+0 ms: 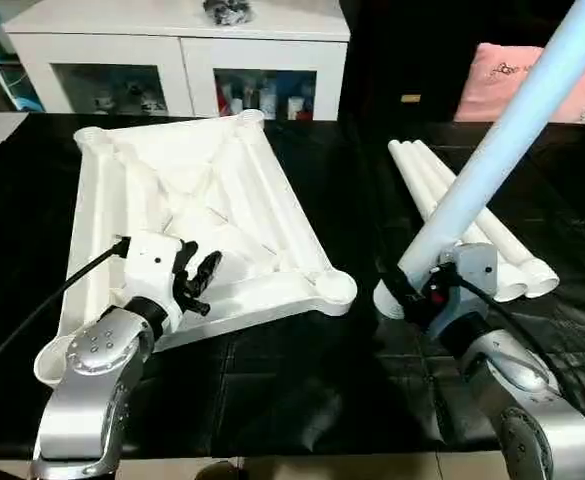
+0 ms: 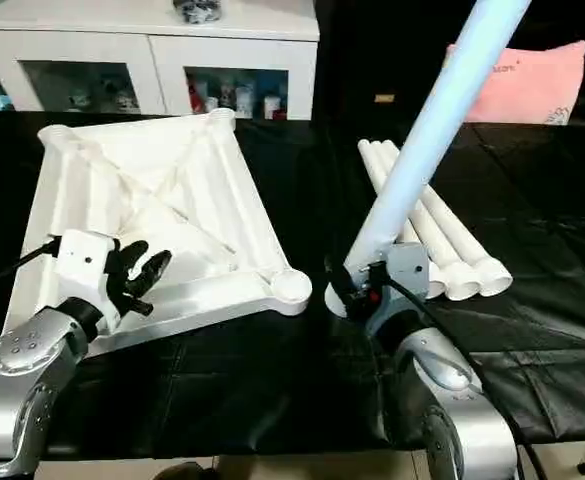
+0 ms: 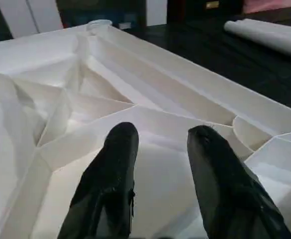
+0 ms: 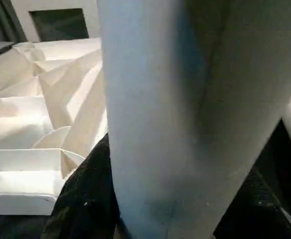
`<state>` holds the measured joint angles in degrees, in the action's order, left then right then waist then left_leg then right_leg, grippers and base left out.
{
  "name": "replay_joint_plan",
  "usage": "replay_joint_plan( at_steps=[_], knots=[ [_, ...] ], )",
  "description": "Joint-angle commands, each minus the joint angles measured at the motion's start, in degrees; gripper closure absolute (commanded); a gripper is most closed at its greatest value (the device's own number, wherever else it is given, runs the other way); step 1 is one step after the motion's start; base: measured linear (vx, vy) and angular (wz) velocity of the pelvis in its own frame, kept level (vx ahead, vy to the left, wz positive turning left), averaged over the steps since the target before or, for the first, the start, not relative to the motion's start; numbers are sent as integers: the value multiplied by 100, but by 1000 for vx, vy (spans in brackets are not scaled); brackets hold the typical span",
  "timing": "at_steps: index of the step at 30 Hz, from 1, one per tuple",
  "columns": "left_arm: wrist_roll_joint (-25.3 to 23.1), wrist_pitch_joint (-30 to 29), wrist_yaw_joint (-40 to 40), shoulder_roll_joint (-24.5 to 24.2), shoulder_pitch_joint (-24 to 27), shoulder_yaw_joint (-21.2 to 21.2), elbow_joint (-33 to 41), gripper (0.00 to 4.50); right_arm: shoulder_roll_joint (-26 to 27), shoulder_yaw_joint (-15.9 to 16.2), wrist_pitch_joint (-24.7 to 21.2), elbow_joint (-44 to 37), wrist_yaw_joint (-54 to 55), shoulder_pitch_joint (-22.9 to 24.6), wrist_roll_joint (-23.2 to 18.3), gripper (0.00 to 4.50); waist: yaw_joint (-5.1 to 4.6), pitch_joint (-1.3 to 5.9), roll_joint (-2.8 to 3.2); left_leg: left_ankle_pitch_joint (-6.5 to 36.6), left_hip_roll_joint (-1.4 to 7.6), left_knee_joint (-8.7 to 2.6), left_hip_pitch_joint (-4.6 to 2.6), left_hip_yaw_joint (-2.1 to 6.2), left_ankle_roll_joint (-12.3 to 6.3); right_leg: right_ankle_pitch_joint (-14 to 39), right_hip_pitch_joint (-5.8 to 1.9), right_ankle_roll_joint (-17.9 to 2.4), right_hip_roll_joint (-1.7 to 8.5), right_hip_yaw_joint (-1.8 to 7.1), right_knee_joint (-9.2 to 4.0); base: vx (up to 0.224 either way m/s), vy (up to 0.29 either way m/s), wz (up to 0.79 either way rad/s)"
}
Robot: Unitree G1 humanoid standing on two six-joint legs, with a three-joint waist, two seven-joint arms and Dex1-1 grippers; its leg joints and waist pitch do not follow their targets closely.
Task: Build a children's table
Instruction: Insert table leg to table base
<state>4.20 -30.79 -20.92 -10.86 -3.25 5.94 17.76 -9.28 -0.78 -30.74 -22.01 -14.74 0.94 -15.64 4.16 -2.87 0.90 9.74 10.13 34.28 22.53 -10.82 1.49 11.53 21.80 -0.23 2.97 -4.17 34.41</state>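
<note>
The left gripper hovers with its two black fingers parted and empty, just above the ribbed underside of the white plastic rectangular tabletop, near its front edge. Its silver left forearm rises from below that edge. The right gripper is clamped round the wide end of a long white tapered tube leg, just right of the tabletop's near right corner, holding the tube tilted up and away.

It looks like a lived-in home room. Beyond the left gripper stands a white cabinet with glass doors and small bottles and jars on its shelves. Beyond the right gripper, a pink cushion rests against dark furniture. A black cloth covers the work surface.
</note>
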Motion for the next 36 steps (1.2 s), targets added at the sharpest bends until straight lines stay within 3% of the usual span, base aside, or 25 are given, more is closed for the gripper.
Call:
replay_joint_plan(
  at_steps=[1,2,3,4,5,6,7,8,10,12,15,17,18,21,24,26,28,29,30,31,32,33,34,35,36],
  knots=[
    [76,-45,99,37,-38,3,161,264,-12,-98,16,-165,94,3,-20,257,-143,253,70,2796,765,-748,-315,494,370,1068,-56,-357,304,173,-380,0,0,0],
    [76,-17,100,33,-47,-20,156,264,1,-99,23,-165,121,-7,-18,257,-155,243,70,2901,699,-719,-311,462,345,1171,-53,-411,324,180,-431,0,0,0],
    [52,7,96,25,-58,-100,141,264,42,-123,18,-145,213,-33,10,257,-163,221,-7,2815,316,-507,-199,258,324,1784,-84,-435,469,240,-613,0,0,0],
    [57,-2,99,39,-63,-138,141,264,78,-150,36,-121,279,-47,36,257,-82,218,-78,2185,145,-400,-119,204,220,2963,-132,-122,650,322,-733,0,0,0],
    [59,-10,102,49,-66,-156,139,264,100,-168,53,-102,316,-56,53,257,-43,238,-87,1909,154,-358,-130,212,159,3416,-120,32,706,381,-771,0,0,0],
    [61,-12,104,53,-68,-160,140,264,104,-172,45,-100,319,-57,49,257,-29,254,-103,1499,202,-396,-70,257,84,3625,-158,142,724,405,-746,0,0,0],
    [88,-21,105,83,-75,-171,145,264,108,-181,19,-93,322,-59,40,257,-52,266,-46,1456,256,-469,-62,288,125,3250,-142,86,605,334,-692,0,0,0],
    [95,-40,106,92,-81,-178,140,264,110,-185,-1,-89,323,-57,32,257,-71,272,-36,1530,278,-488,-77,298,135,3005,-128,33,558,316,-661,0,0,0],
    [106,-73,138,93,-87,-189,137,264,122,-195,-79,-98,337,-48,-2,257,-62,302,-30,1510,284,-479,-84,255,-74,2168,-151,-413,636,392,-561,0,0,0],
    [104,-40,163,62,-92,-201,123,264,123,-173,-90,-123,347,-37,-15,257,-8,333,-41,1134,280,-423,-60,221,-349,1551,-203,-766,718,444,-520,0,0,0],
    [125,-59,192,45,-86,-187,132,264,117,-135,-98,-135,353,-36,-1,257,16,354,-4,695,318,-418,-98,208,-668,662,-204,-1141,663,403,-411,7,17,0],
    [126,-74,214,41,-80,-178,148,264,100,-113,-87,-132,370,-47,54,257,-3,348,37,748,381,-459,-166,248,-479,489,-157,-1110,506,334,-348,0,0,0],
    [126,-88,236,46,-77,-160,164,264,102,-109,-68,-126,366,-54,58,257,-16,332,21,977,396,-477,-200,247,-251,479,-135,-997,460,329,-349,0,0,0],
    [106,-131,325,48,-94,-102,193,264,61,-59,69,-79,348,-94,175,257,-2,289,-1,1600,348,-515,-202,226,107,1074,-135,-788,529,367,-415,0,0,0],
    [122,-145,335,14,-102,-97,209,264,65,-41,56,-80,341,-105,164,257,-3,268,-19,1787,324,-513,-190,232,208,1655,-93,-573,551,395,-498,0,0,0],
    [118,-161,339,-6,-110,-115,230,264,64,-37,59,-74,337,-115,155,257,-13,304,-20,1151,294,-462,-101,211,42,960,-66,-712,507,381,-466,0,0,0],
    [114,-178,340,-19,-124,-141,242,264,56,-35,76,-53,334,-126,159,257,-11,456,-11,-306,164,-231,42,142,-594,-699,50,-1121,418,278,-384,-26,-4,0],
    [114,-178,340,-19,-124,-141,242,264,56,-35,76,-53,334,-126,159,257,-11,456,-11,-306,164,-231,42,142,-594,-699,50,-1121,418,278,-384,-51,-9,0],
    [111,-187,340,-31,-140,-167,244,264,46,-29,95,-35,339,-138,178,257,7,607,0,-1437,12,-22,195,115,-1248,-2127,186,-1327,316,155,-310,-89,1,2],
    [108,-184,343,-32,-147,-178,244,264,46,-29,90,-30,348,-138,185,257,7,620,-13,-1537,-7,20,260,123,-1428,-2271,242,-1353,315,124,-358,-129,20,3],
    [77,-205,360,-54,-174,-213,232,264,42,-33,68,-18,357,-144,200,257,4,621,13,-1067,9,51,346,145,-1579,-1585,288,-1312,343,65,-451,-129,20,3],
    [67,-210,368,-59,-180,-222,229,264,40,-33,61,-17,358,-146,205,257,5,559,63,62,105,26,284,159,-1447,110,367,-1145,378,12,-633,-157,39,2],
    [69,-208,373,-57,-188,-227,222,264,30,-30,61,-10,351,-153,217,257,-57,424,127,1789,223,-61,76,196,-953,2255,482,-683,326,-104,-767,-214,59,-1],
    [72,-205,377,-53,-195,-228,217,264,24,-32,61,-5,347,-159,225,257,-139,336,143,2707,241,-48,-42,208,-628,3135,558,-294,262,-254,-863,-214,59,-1],
    [72,-205,377,-53,-195,-228,217,264,24,-32,61,-5,347,-159,225,257,-149,223,313,4710,718,-904,263,422,113,3019,139,219,0,-386,229,-247,68,-8]
  ],
)
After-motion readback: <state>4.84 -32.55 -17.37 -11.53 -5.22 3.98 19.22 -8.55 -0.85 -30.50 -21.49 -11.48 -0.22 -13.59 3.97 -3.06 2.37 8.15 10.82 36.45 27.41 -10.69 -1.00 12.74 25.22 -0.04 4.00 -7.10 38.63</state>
